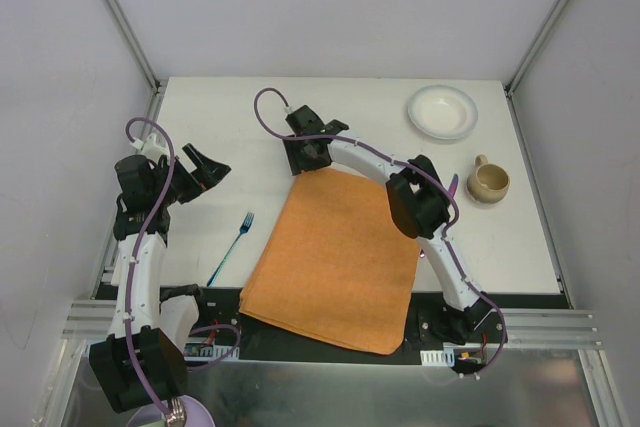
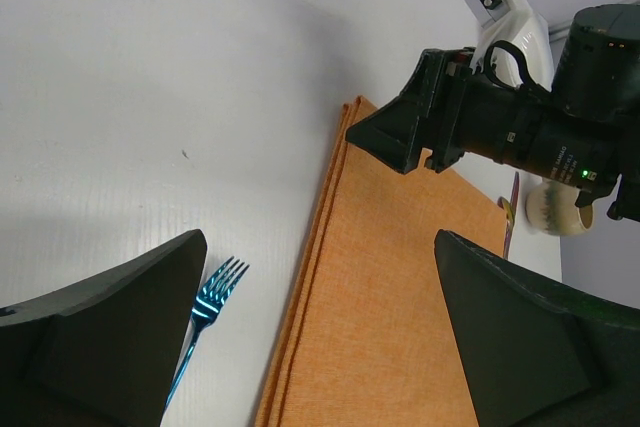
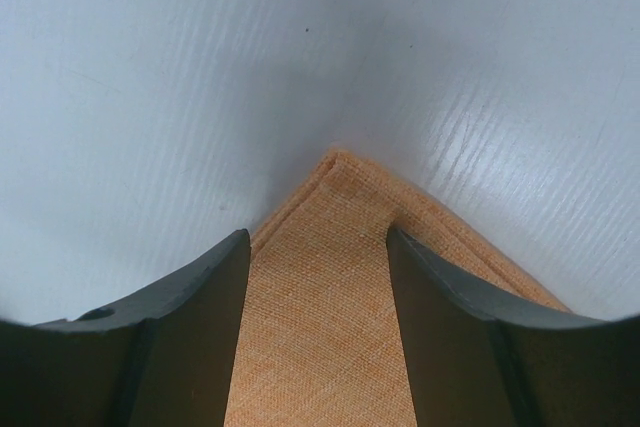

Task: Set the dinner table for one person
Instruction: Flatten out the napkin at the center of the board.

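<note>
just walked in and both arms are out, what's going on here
The right claw, open, straddles the far left corner of the orange placemat lying flat on the table. The left claw hangs open above the table, by the blue fork. The white plate and mug sit off to the right, not yet on the placemat.

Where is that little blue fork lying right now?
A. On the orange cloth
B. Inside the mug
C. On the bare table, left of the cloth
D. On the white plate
C: seen from above, the fork lies on the white table beside the left edge of the cloth, far from the plate and the mug.
</note>
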